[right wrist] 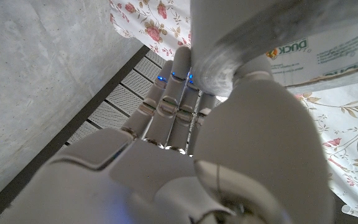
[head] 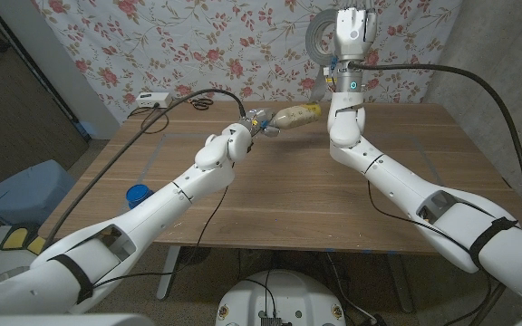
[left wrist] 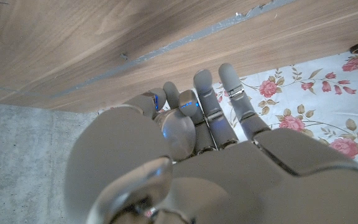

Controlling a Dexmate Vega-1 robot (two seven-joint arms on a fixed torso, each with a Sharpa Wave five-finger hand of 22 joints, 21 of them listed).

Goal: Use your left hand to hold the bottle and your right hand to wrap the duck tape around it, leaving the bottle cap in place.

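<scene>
My left hand [head: 254, 125] holds a pale yellowish bottle [head: 295, 114] by one end. The bottle lies nearly level in the air above the far middle of the table. My right hand [head: 352, 25] is raised high above the table's far side and grips a grey roll of duck tape [head: 318, 41], which hangs above and to the right of the bottle. In the right wrist view the fingers [right wrist: 173, 93] are nearly straight beside the grey roll [right wrist: 260, 37], whose printed label shows. In the left wrist view my left hand [left wrist: 185, 143] has its fingers curled in, and the bottle is hidden behind them.
A small blue round object [head: 137, 194] sits near the wooden table's [head: 279, 195] left edge. A white box [head: 152, 100] and a dark object [head: 202, 104] lie at the far left. A blue bin [head: 16, 195] stands on the floor to the left. A floral cloth hangs behind.
</scene>
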